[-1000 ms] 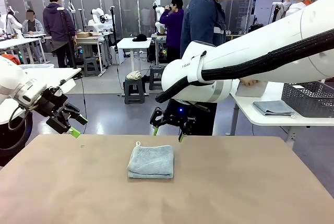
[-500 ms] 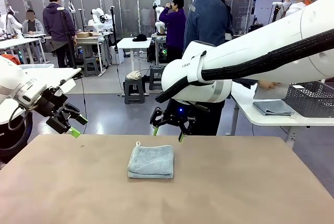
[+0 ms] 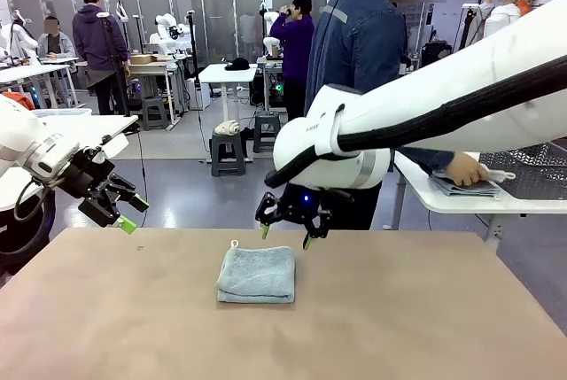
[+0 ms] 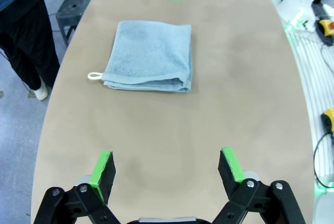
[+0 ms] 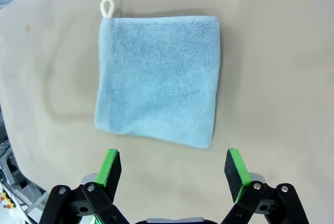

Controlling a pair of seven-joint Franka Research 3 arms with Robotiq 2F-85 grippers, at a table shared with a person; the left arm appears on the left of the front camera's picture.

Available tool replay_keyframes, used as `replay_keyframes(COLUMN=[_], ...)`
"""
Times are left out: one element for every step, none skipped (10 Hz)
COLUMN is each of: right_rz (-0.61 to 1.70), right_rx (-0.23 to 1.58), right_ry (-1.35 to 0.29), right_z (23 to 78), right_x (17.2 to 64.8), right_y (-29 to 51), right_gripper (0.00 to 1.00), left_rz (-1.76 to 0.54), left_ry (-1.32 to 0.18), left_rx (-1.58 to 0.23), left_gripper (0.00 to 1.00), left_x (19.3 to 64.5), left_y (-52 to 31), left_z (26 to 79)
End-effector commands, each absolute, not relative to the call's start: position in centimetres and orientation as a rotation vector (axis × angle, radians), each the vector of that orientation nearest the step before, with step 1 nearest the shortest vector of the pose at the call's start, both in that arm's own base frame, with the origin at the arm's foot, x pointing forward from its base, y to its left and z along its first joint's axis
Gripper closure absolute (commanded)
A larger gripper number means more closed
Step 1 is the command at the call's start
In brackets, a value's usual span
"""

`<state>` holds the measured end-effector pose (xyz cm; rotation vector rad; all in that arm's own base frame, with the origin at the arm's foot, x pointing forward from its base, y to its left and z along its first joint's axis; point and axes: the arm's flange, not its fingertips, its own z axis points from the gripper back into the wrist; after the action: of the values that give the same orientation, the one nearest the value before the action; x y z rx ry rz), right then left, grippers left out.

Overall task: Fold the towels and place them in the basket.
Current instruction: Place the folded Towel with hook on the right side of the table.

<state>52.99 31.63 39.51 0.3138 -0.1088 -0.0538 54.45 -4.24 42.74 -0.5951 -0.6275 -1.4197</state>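
Blue-grey terry, folded into a neat near-square: that is the towel (image 3: 256,274), and it lies flat in the middle of the brown table (image 3: 425,327). Look at the right gripper (image 3: 284,236). It hangs well above the towel's near edge, the side away from the person, with its jaws spread wide and nothing in them. In the right wrist view the towel (image 5: 159,78) sits straight ahead of that gripper (image 5: 173,171).

The left gripper (image 3: 133,214) is wide and empty too, but it is well apart, off by the table's left edge. So your right arm is the nearer one, and I think it should take the towel.

The towel has no real long side. Its white loop (image 3: 235,244) marks the far left corner.

The mesh basket (image 3: 532,167) stands on a white side table at the robot's far right. There the person's hand (image 3: 465,169) rests on another folded towel (image 3: 461,187).
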Motion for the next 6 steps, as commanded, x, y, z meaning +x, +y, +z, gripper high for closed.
replay_keyframes(right_rz=[-0.062, -0.051, -0.055, -0.06, -0.067, -0.061], right_rx=[0.309, 0.303, 0.292, 0.277, 0.274, 0.277], right_ry=[-0.131, -0.136, -0.136, -0.133, -0.131, -0.134], right_z=[36.4, 35.5, 34.6, 33.7, 33.2, 32.8], right_x=[53.4, 53.5, 53.5, 53.6, 53.7, 53.9], right_y=[32.0, 32.0, 32.0, 31.9, 31.7, 31.6], right_gripper=[0.0, 0.0, 0.0, 0.0, 0.0, 0.0], left_rz=[-1.413, -1.413, -1.413, -1.413, -1.413, -1.413], left_ry=[-0.63, -0.63, -0.63, -0.63, -0.63, -0.63], left_rx=[-0.585, -0.585, -0.585, -0.585, -0.585, -0.585], left_gripper=[0.0, 0.0, 0.0, 0.0, 0.0, 0.0], left_x=[54.3, 54.3, 54.3, 54.3, 54.3, 54.3], left_y=[-4.3, -4.3, -4.3, -4.3, -4.3, -4.3], left_z=[42.9, 42.9, 42.9, 42.9, 42.9, 42.9])
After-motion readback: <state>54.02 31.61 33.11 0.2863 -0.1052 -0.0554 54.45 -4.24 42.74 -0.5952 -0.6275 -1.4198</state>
